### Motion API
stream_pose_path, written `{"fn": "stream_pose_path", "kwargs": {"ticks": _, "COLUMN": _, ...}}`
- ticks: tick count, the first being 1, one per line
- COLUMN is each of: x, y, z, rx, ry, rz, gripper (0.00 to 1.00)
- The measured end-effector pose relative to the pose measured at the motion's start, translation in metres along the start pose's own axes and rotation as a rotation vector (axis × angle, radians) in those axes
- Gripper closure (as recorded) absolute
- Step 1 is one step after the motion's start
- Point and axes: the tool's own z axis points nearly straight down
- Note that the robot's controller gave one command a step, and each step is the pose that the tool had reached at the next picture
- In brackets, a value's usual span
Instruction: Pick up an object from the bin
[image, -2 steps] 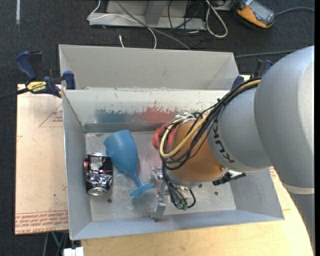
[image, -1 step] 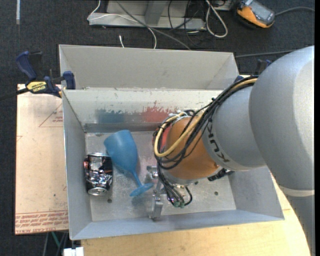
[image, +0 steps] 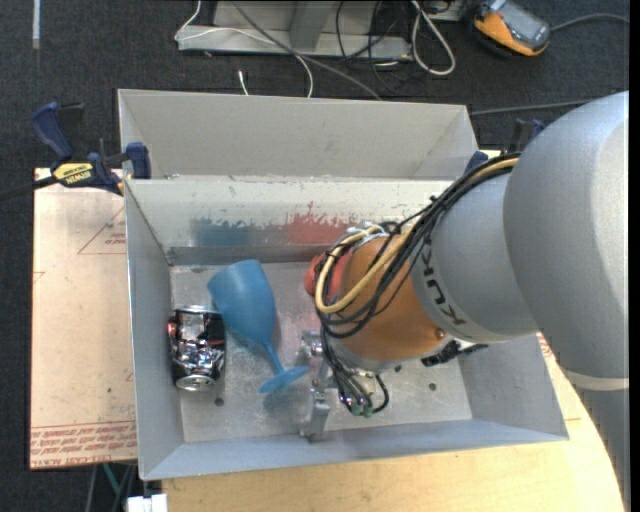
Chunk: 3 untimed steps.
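Note:
A blue plastic goblet (image: 248, 305) lies on its side in the left half of the bin, cup toward the back left, stem and foot toward the front. My gripper (image: 318, 408) reaches down to the bin floor near the front wall, just right of the goblet's foot and very close to it. Whether it touches the foot is hard to tell. A crushed drink can (image: 197, 347), silver with red and black print, lies at the left, well clear of the gripper.
A bit of a red thing (image: 317, 270) peeks out behind the arm's orange cover near the back wall. The arm and its cables hide the right half of the bin floor. The front wall stands right below the gripper.

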Motion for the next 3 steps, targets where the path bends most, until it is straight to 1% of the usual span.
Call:
{"fn": "stream_pose_path", "kwargs": {"ticks": 1, "x": -0.002, "y": 0.008, "z": 0.001, "rx": 0.000, "ry": 0.006, "rz": -0.040, "gripper": 1.00}}
{"fn": "stream_pose_path", "kwargs": {"ticks": 2, "x": -0.002, "y": 0.008, "z": 0.001, "rx": 0.000, "ry": 0.006, "rz": -0.040, "gripper": 1.00}}
{"fn": "stream_pose_path", "kwargs": {"ticks": 3, "x": 0.001, "y": 0.007, "z": -0.022, "rx": 0.003, "ry": 0.018, "rz": -0.040, "gripper": 1.00}}
